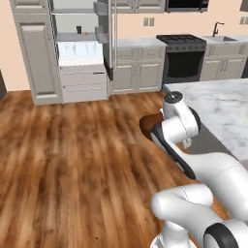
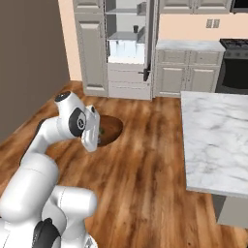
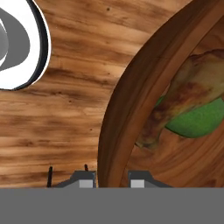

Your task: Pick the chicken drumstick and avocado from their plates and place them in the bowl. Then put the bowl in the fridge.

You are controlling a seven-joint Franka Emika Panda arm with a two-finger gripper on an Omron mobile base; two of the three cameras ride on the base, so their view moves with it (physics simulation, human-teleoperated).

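Note:
In the hand view my gripper [image 3: 112, 180] is shut on the rim of the reddish-brown wooden bowl [image 3: 131, 109], one finger on each side of the rim. Inside the bowl the brown chicken drumstick [image 3: 188, 94] lies across the green avocado [image 3: 199, 120]. From the base cameras the bowl [image 2: 112, 128] [image 1: 145, 125] hangs above the wooden floor, partly behind my arm, with a bit of the avocado [image 2: 101, 131] showing at its edge. The fridge [image 1: 80, 53] [image 2: 126, 48] stands open at the far wall, showing shelves and white drawers. The plates are out of view.
A marble island counter [image 1: 218, 104] [image 2: 218, 135] stands to my right. The black oven [image 1: 181, 60] [image 2: 235, 65] sits among beige cabinets at the back. The fridge door [image 1: 112, 38] stands open toward the room. Wooden floor stretches between me and the fridge.

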